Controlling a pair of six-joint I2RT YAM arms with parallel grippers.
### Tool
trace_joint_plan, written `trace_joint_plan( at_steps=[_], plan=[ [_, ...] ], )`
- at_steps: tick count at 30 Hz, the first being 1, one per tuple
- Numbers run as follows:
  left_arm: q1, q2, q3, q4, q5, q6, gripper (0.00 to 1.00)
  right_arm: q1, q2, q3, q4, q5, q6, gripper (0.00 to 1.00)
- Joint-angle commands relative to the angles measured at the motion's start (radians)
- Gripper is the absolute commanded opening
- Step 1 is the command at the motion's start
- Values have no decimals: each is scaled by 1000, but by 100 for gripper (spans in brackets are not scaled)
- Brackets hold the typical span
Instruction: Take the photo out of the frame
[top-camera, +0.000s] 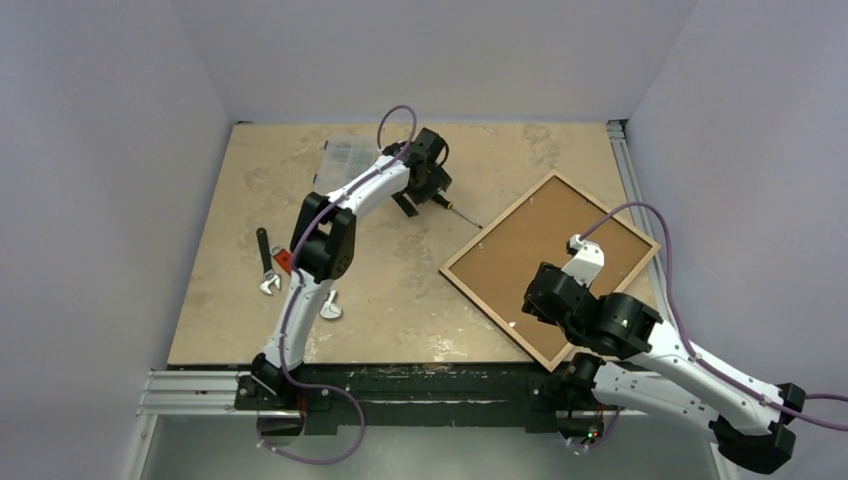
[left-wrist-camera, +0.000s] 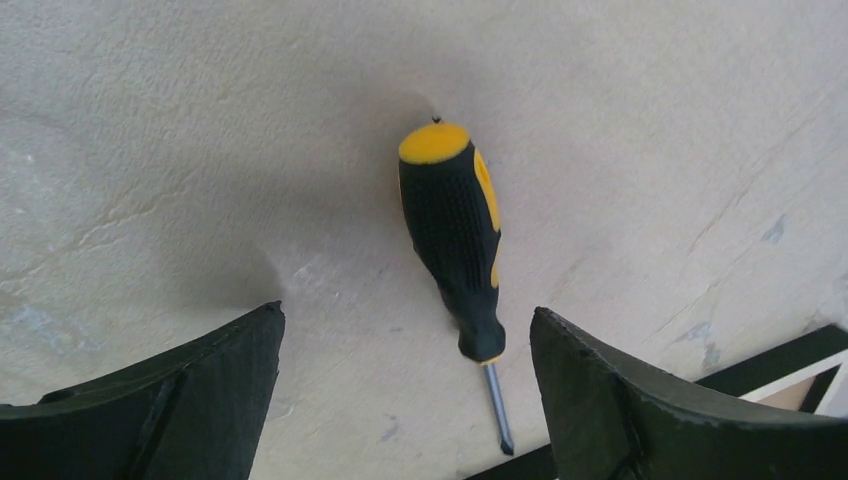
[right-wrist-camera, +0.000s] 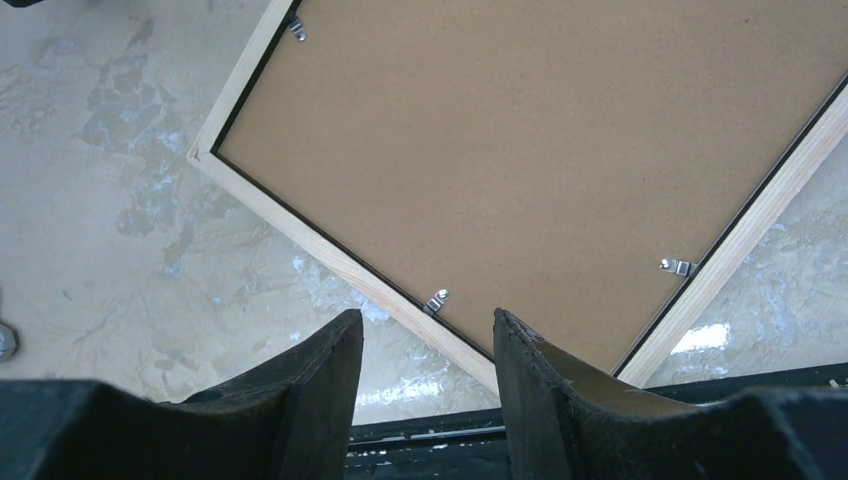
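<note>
The frame (top-camera: 493, 316) lies face down at the right of the table, with its pale wooden edge and brown backing panel (top-camera: 540, 250) facing up. The photo is hidden under the backing. My right gripper (top-camera: 535, 300) is open and empty, above the frame's near edge. In the right wrist view my right gripper (right-wrist-camera: 427, 315) is just short of a metal clip (right-wrist-camera: 436, 300) on the wooden edge (right-wrist-camera: 330, 255). My left gripper (top-camera: 424, 203) is open and hovers over a yellow-and-black screwdriver (left-wrist-camera: 452, 230), which lies on the table between its fingers. The screwdriver's tip points toward the frame's edge.
A clear plastic parts box (top-camera: 348, 155) sits at the back, behind the left arm. Wrenches (top-camera: 266, 262) and a small red item (top-camera: 284, 262) lie at the left, and another wrench (top-camera: 330, 308) lies near the left arm. Two more clips (right-wrist-camera: 678, 266) (right-wrist-camera: 296, 30) hold the backing.
</note>
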Motion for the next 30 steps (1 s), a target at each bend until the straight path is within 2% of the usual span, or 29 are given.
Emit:
trace_joint_plan(
  at_steps=[1, 5, 10, 13, 23, 25, 26, 30],
  plan=[
    [22, 42, 58, 11, -33, -142, 88, -3, 18, 26, 2, 41, -12, 49],
    [26, 64, 60, 4, -29, -233, 77, -3, 29, 26, 3, 46, -12, 49],
    [25, 98, 99, -12, -53, -286, 75, -3, 26, 26, 4, 46, -13, 49],
    [19, 111, 130, -59, -78, -304, 70, -2, 25, 26, 1, 47, -10, 49],
    [17, 110, 128, -12, -131, -213, 24, -3, 6, 29, -9, 55, 2, 49],
    [23, 92, 96, 3, -129, -203, 6, -2, 5, 31, -11, 52, 1, 49],
    [26, 77, 72, 13, -129, -200, 0, -2, 6, 32, -11, 50, 0, 49],
    [55, -22, -111, 149, -84, -170, 0, -3, 19, 26, 6, 33, -17, 49]
  ],
)
